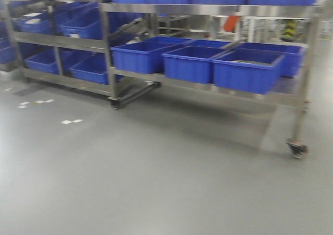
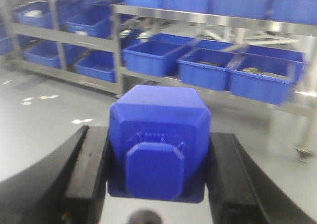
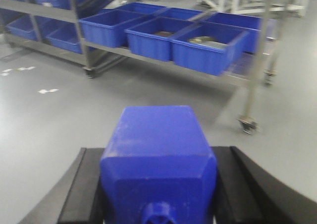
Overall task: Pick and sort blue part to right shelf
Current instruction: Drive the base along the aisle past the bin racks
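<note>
Starting with the floor (image 1: 156, 193): plain grey and smooth, it fills the lower half of my front view. Everything is soft with blur. — operator

What stands on it? — desk

The right shelf (image 1: 208, 9), a steel rack whose top tier is cut off by the frame edge. A second rack (image 1: 57, 42) stands to its left, partly out of frame. Blue bins (image 1: 247, 71) sit side by side on the lower tier, and something pale lies in a few, too blurred to name. Behind the rack there's an orange shape (image 1: 230, 23) I can't identify. — operator

And the arms? — desk

I only see them through the wrist cameras. The left gripper (image 2: 157, 137) is clamped on the blue part (image 2: 158, 110), cap toward the lens, with black fingers (image 2: 91, 169) pressed to both sides. The right gripper (image 3: 158, 154) grips a second blue part (image 3: 158, 135) the same way, its cap cut off at the bottom edge. Both parts are held above the floor, well apart from the shelf. — operator

Small things? — desk

A caster (image 1: 297, 149) under the shelf's right post, and white marks (image 1: 71, 121) on the floor. — operator
</note>
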You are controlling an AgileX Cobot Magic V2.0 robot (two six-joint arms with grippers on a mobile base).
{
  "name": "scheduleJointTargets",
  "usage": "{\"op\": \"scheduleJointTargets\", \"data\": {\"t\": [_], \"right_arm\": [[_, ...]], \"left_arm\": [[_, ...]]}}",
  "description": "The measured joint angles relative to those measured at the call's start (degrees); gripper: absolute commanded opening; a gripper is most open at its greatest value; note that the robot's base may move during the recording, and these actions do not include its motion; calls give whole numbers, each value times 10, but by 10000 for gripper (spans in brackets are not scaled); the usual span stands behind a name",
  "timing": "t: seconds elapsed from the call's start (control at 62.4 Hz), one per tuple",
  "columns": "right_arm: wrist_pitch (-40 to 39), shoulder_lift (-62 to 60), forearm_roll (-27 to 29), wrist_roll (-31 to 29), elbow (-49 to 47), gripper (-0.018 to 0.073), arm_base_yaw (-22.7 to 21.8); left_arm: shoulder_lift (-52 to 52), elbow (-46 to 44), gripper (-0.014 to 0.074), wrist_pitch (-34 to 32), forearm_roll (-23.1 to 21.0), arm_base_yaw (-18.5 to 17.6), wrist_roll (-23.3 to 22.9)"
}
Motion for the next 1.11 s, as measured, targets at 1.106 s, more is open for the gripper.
{"op": "scheduleJointTargets", "data": {"t": [1.106], "right_arm": [[1, 0, 0, 0, 0, 372, 0]], "left_arm": [[0, 1, 262, 0, 0, 0, 0]]}}
